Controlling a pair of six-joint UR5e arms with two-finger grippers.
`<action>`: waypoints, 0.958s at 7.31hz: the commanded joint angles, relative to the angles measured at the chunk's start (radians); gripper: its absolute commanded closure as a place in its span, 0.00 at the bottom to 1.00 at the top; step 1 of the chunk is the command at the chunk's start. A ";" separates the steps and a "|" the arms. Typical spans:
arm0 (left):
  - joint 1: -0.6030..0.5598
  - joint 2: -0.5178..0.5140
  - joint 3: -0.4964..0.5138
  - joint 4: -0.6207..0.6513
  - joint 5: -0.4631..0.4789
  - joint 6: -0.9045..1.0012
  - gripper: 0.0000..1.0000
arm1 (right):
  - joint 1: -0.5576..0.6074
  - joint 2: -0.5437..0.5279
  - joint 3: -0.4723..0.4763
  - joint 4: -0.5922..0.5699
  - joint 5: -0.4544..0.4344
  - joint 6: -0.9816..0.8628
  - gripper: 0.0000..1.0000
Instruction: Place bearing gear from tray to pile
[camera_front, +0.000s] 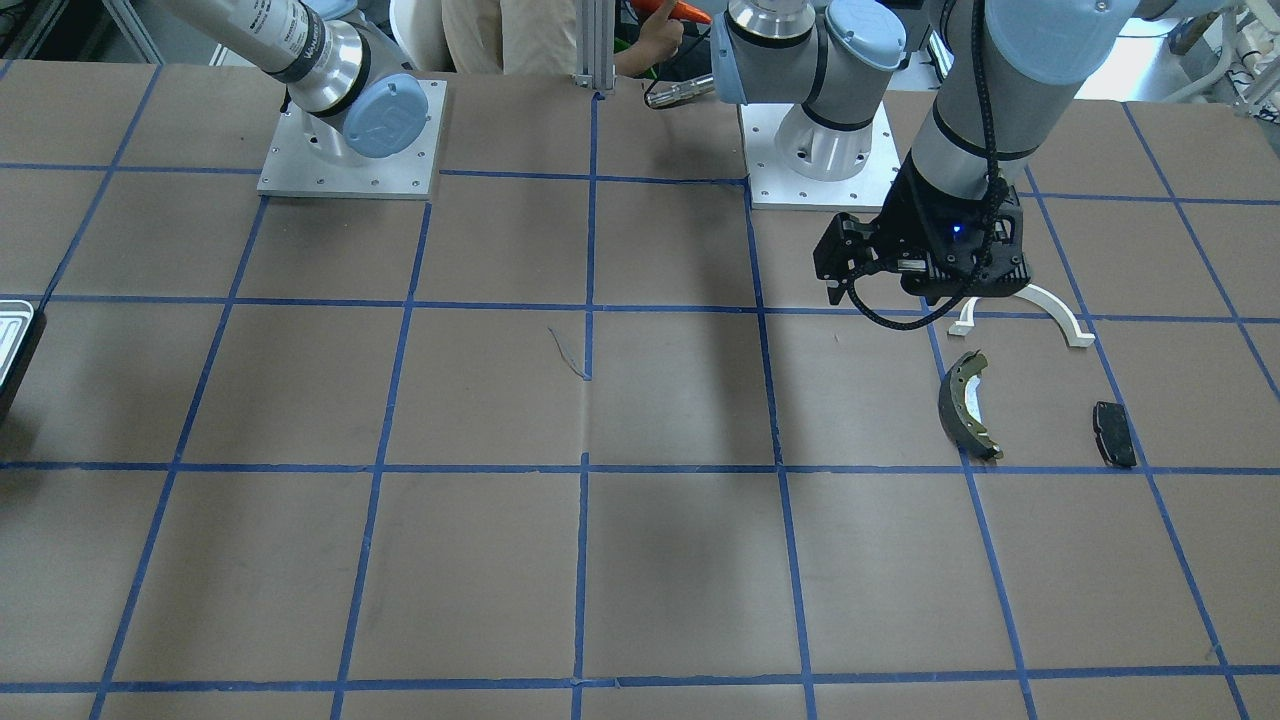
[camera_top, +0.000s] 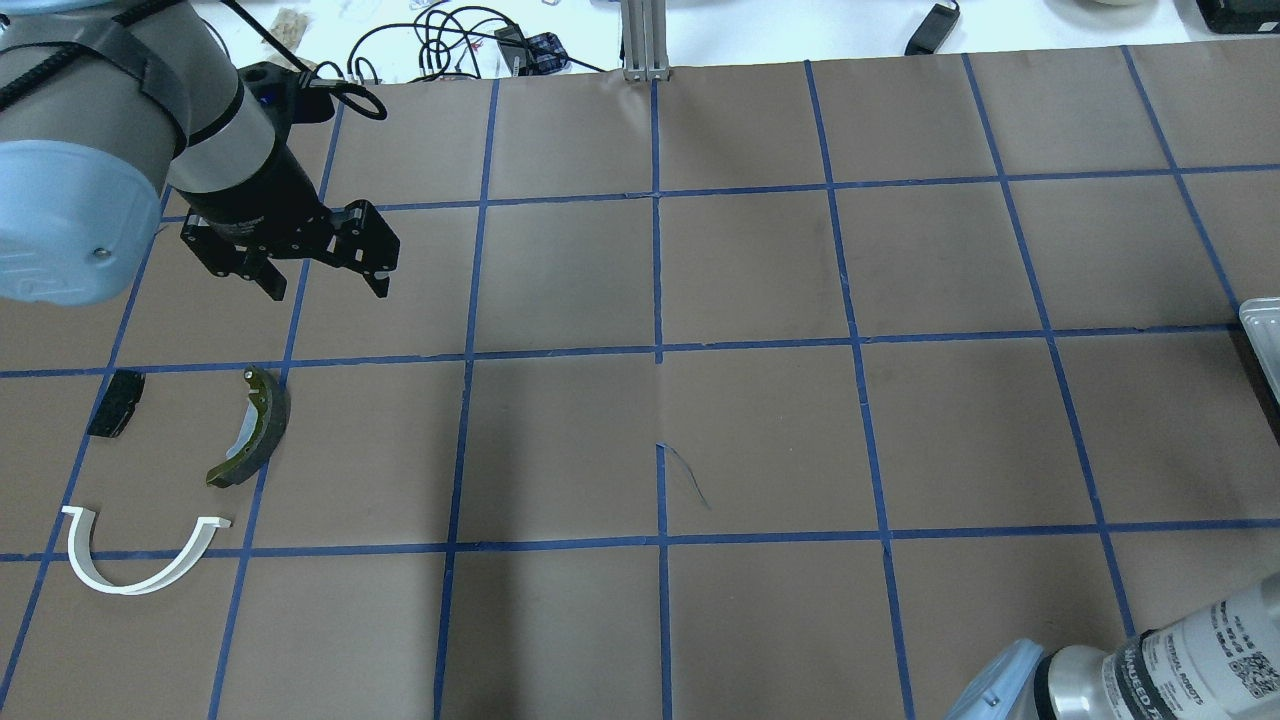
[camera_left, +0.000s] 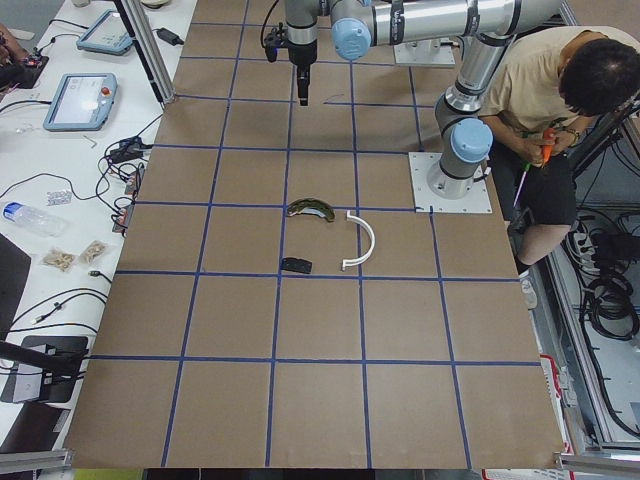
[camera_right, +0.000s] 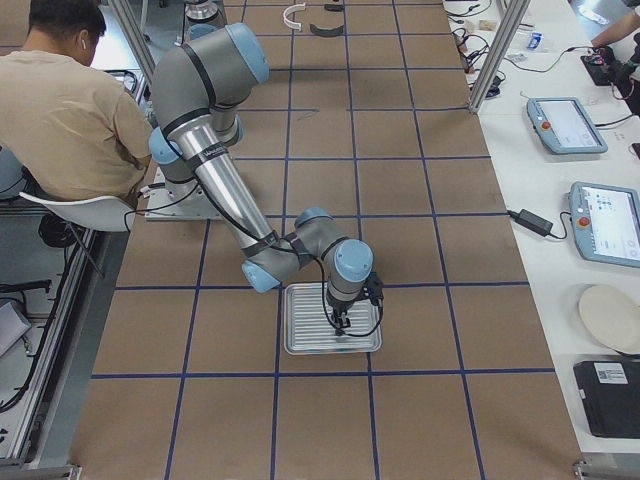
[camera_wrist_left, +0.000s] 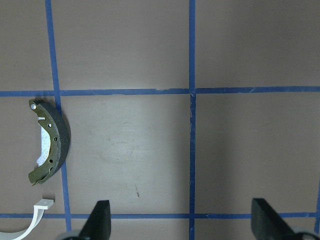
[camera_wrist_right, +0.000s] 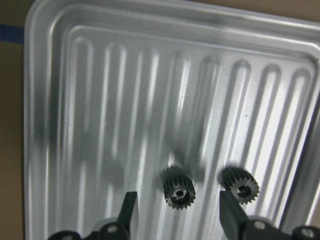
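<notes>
While the small dark toothed metal gear (camera_wrist_right: 178, 194) lies flat on the ribbed silvery metal tray (camera_wrist_right: 50, 125) between the partly open, empty right fingers (camera_wrist_right: 129, 212), it looks stiff, dense and probably slippery, best pinched across opposite teeth, the left fingers (camera_wrist_left: 101, 220) likewise open and empty

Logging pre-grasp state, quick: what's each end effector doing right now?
Left end effector: open, holding nothing.
Right end effector: open, straddling a gear on the tray, not gripping it.
</notes>
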 joint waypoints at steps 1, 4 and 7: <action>0.000 0.000 0.000 -0.002 0.000 0.000 0.00 | 0.000 0.005 -0.001 -0.007 -0.003 0.002 0.40; 0.000 0.000 0.000 0.000 0.000 0.000 0.00 | 0.000 0.011 0.001 -0.007 -0.007 -0.002 0.55; 0.000 0.001 0.000 0.000 0.000 0.000 0.00 | 0.000 0.015 0.001 -0.017 -0.006 -0.008 0.73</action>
